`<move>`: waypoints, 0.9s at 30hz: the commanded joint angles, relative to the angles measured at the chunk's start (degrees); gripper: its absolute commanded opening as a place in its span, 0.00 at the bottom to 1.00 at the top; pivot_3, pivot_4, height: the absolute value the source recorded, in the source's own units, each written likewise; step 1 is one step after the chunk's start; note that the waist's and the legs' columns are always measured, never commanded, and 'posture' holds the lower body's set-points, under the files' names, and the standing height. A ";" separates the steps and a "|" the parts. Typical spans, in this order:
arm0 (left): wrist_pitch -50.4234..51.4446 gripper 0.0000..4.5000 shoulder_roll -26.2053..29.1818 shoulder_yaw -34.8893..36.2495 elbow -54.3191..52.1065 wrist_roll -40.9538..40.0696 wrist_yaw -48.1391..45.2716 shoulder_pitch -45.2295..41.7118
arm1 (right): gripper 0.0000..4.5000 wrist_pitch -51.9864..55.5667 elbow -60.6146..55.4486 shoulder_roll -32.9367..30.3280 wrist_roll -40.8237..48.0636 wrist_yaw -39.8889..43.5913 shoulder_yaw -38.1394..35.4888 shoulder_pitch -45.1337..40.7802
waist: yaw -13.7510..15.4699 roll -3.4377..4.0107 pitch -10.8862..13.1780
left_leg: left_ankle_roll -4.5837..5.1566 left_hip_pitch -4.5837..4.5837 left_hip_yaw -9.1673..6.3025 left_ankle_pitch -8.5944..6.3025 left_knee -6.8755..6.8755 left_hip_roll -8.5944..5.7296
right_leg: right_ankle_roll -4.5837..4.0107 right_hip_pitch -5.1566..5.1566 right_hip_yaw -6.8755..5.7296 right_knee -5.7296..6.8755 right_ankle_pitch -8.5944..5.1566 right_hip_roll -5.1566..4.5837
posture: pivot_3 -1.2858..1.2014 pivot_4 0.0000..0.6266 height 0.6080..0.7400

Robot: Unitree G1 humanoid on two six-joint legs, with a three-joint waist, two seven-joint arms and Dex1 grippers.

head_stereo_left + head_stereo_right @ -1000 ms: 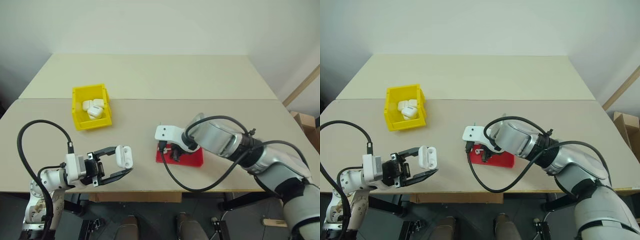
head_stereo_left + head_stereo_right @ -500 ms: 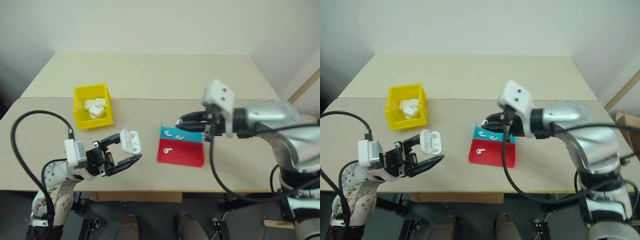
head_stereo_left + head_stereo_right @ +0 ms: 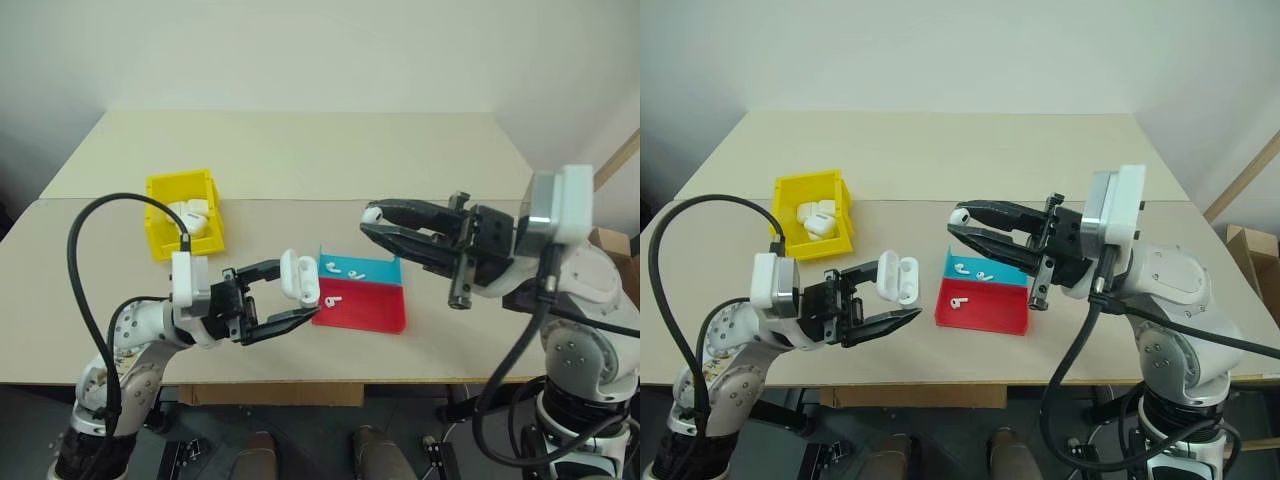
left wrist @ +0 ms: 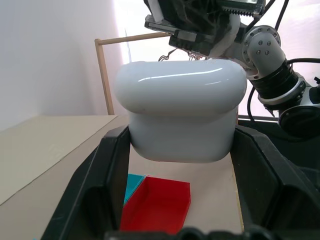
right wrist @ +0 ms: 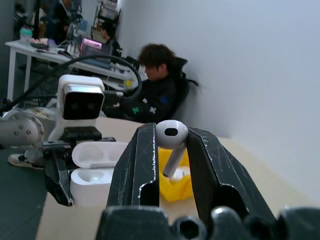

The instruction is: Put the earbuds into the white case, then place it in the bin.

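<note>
Right wrist view: the right pincer [image 5: 170, 150] pinched one earbud [image 5: 171, 136] by its head, raised above the bench [image 3: 300, 150]; the left pincer [image 3: 292, 301] clamped the case [image 3: 298, 277], lid open, beside the red-and-blue tray [image 3: 370, 310]. Good insertion probably required lining the stem with an empty socket before release.

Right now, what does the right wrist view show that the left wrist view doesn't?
Right wrist view alone: an earbud pinched in the right tool, the white case with its lid open, the yellow bin, a seated person. Left wrist view alone: the red-and-blue tray. Both show the case, gripped by the left tool.
</note>
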 commanded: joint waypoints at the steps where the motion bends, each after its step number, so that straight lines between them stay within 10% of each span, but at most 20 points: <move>1: -0.22 0.61 -0.30 0.19 -2.58 -0.76 0.45 -1.10 | 0.14 -6.01 1.03 2.16 0.68 0.83 2.46 -0.12 | 0.04 0.00 0.00 | 0.00 0.02 0.00 0.00 -0.03 0.00 | 0.02 0.02 0.00 -0.03 -0.01 0.00 | 0.52 0.24 1.00; 27: 0.09 0.61 -0.24 0.41 -3.43 -0.65 0.07 -2.40 | 0.14 -26.71 14.29 7.17 -6.58 8.23 15.20 -1.56 | 0.16 0.01 0.01 | 0.00 0.02 -0.02 0.00 -0.06 0.00 | -0.05 0.01 -0.01 -0.04 0.03 0.00 | 0.52 0.24 1.00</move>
